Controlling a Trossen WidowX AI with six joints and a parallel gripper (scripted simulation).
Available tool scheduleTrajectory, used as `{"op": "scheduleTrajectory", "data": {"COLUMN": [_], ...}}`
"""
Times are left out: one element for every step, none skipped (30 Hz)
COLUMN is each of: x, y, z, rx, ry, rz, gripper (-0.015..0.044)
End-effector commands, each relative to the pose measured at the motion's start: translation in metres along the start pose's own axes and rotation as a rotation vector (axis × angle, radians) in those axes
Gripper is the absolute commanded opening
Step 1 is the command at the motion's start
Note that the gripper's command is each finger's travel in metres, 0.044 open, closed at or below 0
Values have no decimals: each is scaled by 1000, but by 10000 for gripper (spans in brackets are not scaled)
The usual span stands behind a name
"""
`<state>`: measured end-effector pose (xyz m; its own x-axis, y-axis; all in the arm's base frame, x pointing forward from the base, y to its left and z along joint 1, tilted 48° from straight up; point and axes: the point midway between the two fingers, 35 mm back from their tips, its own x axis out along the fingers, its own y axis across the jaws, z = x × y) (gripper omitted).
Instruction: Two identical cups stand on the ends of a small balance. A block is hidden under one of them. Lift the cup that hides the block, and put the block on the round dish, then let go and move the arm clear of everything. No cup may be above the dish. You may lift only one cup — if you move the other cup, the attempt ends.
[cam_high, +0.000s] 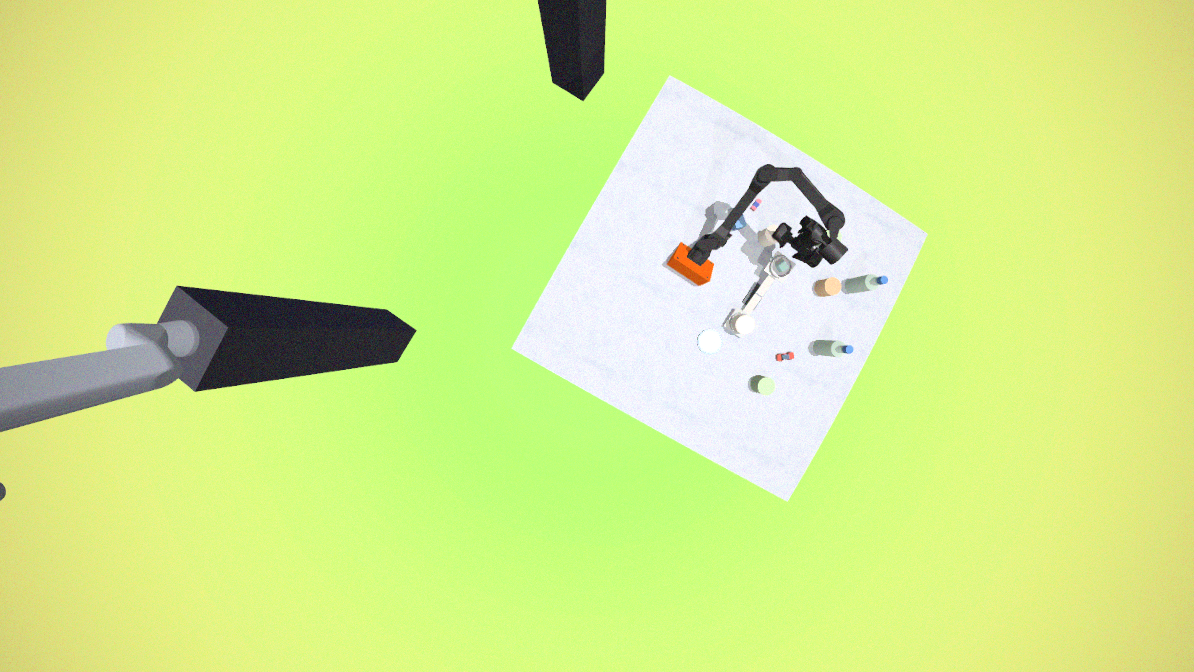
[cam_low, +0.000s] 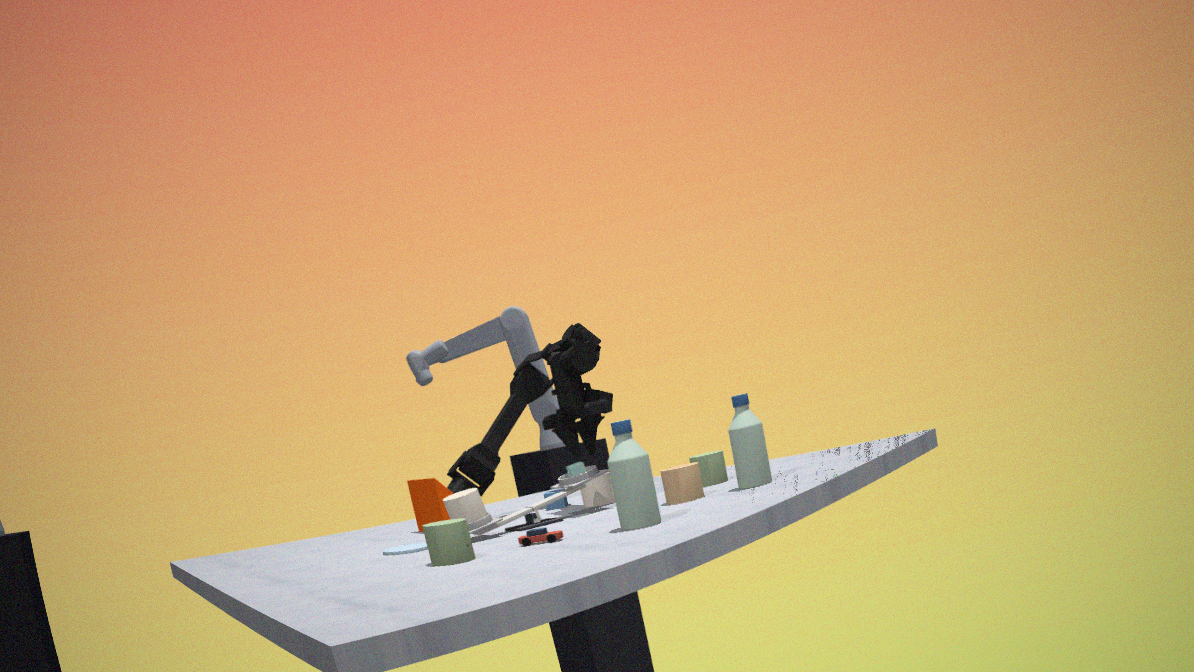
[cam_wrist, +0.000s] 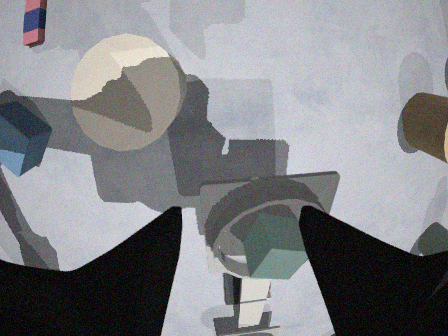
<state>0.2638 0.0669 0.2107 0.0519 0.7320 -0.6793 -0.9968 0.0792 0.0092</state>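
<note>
The teal block (cam_high: 780, 266) (cam_low: 576, 469) (cam_wrist: 277, 245) lies uncovered in the raised pan of the tilted balance (cam_low: 511, 519) (cam_wrist: 254, 300). My gripper (cam_low: 584, 454) (cam_wrist: 243, 216) is open and empty above that pan; in the wrist view the block shows nearer the right finger. One off-white cup (cam_low: 597, 492) (cam_wrist: 125, 92) stands on the table beside the raised end, partly in shadow. The other cup (cam_high: 742, 323) (cam_low: 466, 506) stands tilted on the balance's low end. The round pale dish (cam_high: 709, 340) (cam_low: 402, 550) lies just beyond that low end, with nothing on it.
Two bottles (cam_high: 860, 284) (cam_low: 635, 492), an orange cylinder (cam_high: 827, 286) (cam_low: 683, 484), a green cylinder (cam_high: 762, 384) (cam_low: 451, 542) and a red toy car (cam_high: 784, 356) (cam_low: 540, 536) stand around the balance. A blue block (cam_wrist: 20, 142) and a pink-blue block (cam_wrist: 35, 20) lie past the set-down cup.
</note>
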Motion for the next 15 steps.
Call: {"op": "scheduleTrajectory", "data": {"x": [-15, -17, -18, -18, -18, -18, -18, -18, -18, -18, -18, -18, -18, -18, -18], "y": [-27, -29, -30, -30, -30, -30, -30, -30, -30, -30, -30, -30, -30, -30, -30], "z": [-38, -42, -44, -44, -44, -44, -44, -44, -44, -44, -43, -43, -43, -43, -43], "rx": [70, 78, 81, 81, 81, 81, 81, 86, 100, 123, 154, 185, 216, 240, 254], "ry": [-15, -19, -20, -20, -20, -20, -20, -19, -16, -11, -5, 2, 8, 13, 16], "rz": [9, 10, 10, 10, 10, 10, 10, 11, 11, 13, 14, 15, 16, 16, 16], "gripper": [260, 260, 260, 260, 260, 260, 260, 260, 260, 260, 260, 260, 260, 260, 260]}}
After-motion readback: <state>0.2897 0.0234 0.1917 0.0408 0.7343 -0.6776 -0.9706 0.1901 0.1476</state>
